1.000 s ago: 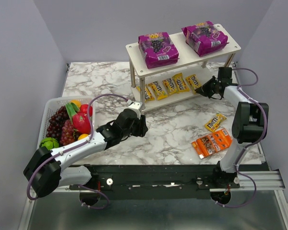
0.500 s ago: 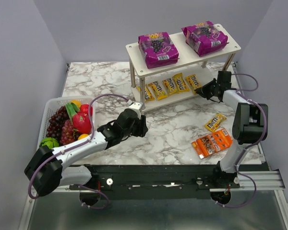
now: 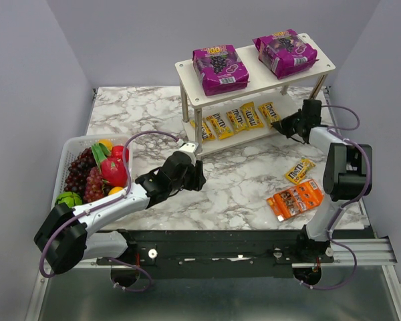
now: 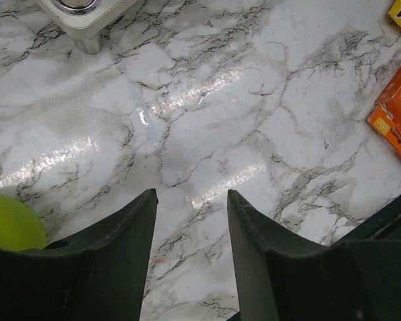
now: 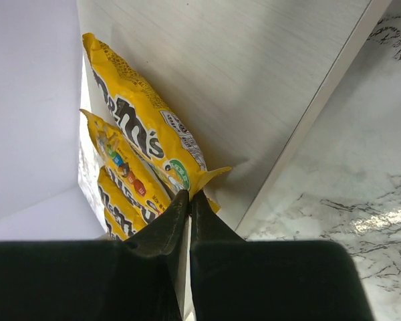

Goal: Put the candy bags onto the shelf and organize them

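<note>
Touching corner of end yellow packet (image 5: 144,137) on lower tier of shelf (image 5: 254,73), right gripper (image 5: 189,195) closed, tips together. Left gripper (image 4: 190,200) open, empty, above table (image 4: 207,100). Two purple pouches (image 3: 219,67) (image 3: 285,52) on top tier; orange pack (image 3: 295,199) on table.

Worktop (image 3: 154,114): white marble pattern, grey veins, glossy. Bright light streaks reflected across it in left wrist view. Walls (image 3: 120,40): plain pale lavender-grey, closing in back, left and right sides. Black rail (image 3: 220,244) along near worktop edge. Aluminium frame bar (image 3: 377,253) at right end. Grey metal panel (image 3: 207,301) below rail, dull sheen.
</note>
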Tool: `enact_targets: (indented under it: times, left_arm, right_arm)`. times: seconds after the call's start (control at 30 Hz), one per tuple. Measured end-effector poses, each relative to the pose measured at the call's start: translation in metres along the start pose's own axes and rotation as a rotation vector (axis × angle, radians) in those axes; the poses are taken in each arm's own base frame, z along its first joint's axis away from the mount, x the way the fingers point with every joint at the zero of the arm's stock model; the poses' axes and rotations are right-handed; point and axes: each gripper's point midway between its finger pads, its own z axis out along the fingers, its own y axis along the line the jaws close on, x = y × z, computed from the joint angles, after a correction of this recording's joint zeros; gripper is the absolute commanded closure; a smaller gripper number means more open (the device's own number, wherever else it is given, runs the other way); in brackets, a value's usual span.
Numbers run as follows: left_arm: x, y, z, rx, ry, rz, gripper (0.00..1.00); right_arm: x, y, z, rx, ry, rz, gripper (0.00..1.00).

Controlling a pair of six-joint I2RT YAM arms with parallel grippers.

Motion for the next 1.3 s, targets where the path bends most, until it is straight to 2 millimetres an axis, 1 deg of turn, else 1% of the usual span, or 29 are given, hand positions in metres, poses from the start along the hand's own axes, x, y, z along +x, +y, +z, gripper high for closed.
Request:
enact_targets:
  times: [0.03,0.07,0.13,0.23,0.27,0.33,0.37,0.43,0.47,0.5,0.6,0.7,0.8,0.9,0.97,1.07,1.17,1.23,1.3]
  left_arm:
    - [0.000,0.000,0.000,0.000,0.000,0.000,0.44]
    - [0.000,0.000,0.000,0.000,0.000,0.000,0.44]
    - [0.000,0.000,0.000,0.000,0.000,0.000,0.44]
    - [0.000,0.000,0.000,-0.001,-0.001,-0.001,0.44]
    - [0.000,0.000,0.000,-0.001,0.000,-0.001,0.44]
    - [0.000,0.001,0.000,-0.002,0.000,-0.001,0.44]
    - [0.000,0.001,0.000,-0.002,0.000,-0.001,0.44]
    - [0.000,0.001,0.000,-0.002,0.000,-0.001,0.44]
    - [0.000,0.001,0.000,-0.002,0.000,-0.001,0.43]
    - [0.000,0.001,0.000,-0.002,0.000,-0.001,0.43]
    - [-0.002,0.002,0.000,-0.003,-0.004,-0.004,0.43]
    - [-0.005,0.000,-0.002,0.007,-0.024,-0.006,0.42]
    - [-0.009,-0.002,-0.006,0.016,-0.043,-0.008,0.41]
    - [-0.012,-0.003,-0.008,0.023,-0.057,-0.011,0.40]
    - [-0.012,-0.003,-0.009,0.026,-0.060,-0.013,0.39]
    - [-0.010,-0.003,-0.009,0.031,-0.058,-0.015,0.39]
    - [-0.009,-0.004,-0.009,0.038,-0.055,-0.017,0.39]
    - [-0.009,-0.006,-0.009,0.047,-0.054,-0.018,0.39]
    - [-0.009,-0.007,-0.009,0.052,-0.053,-0.020,0.39]
  right_arm:
    - [0.000,0.000,0.001,0.001,0.000,0.005,0.86]
    - [0.001,0.001,0.002,0.001,0.001,0.007,0.83]
    - [0.000,0.003,0.004,-0.003,0.000,0.012,0.79]
    - [-0.001,0.005,0.007,-0.005,-0.001,0.011,0.71]
    - [-0.002,0.005,0.008,-0.006,-0.002,0.009,0.66]
    - [-0.002,0.005,0.008,-0.005,-0.003,0.008,0.61]
    - [-0.002,0.006,0.008,-0.005,-0.004,0.007,0.56]
    - [-0.002,0.005,0.008,-0.004,-0.007,0.006,0.50]
    - [-0.003,0.007,0.006,-0.007,-0.009,-0.001,0.43]
    - [-0.002,0.007,0.004,-0.008,-0.010,-0.008,0.42]
    - [0.000,0.006,-0.012,-0.002,-0.017,-0.041,0.39]
    - [0.004,0.006,-0.038,0.011,-0.034,-0.082,0.39]
    - [0.001,0.001,-0.067,0.059,-0.081,-0.127,0.39]
    - [-0.006,-0.024,-0.091,0.201,-0.144,-0.162,0.39]
    - [-0.011,-0.048,-0.101,0.308,-0.178,-0.175,0.39]
    - [-0.010,-0.097,-0.113,0.473,-0.185,-0.179,0.40]
    - [-0.003,-0.144,-0.124,0.615,-0.158,-0.170,0.42]
    - [0.001,-0.164,-0.129,0.674,-0.138,-0.175,0.44]
    - [0.004,-0.174,-0.130,0.707,-0.122,-0.184,0.46]
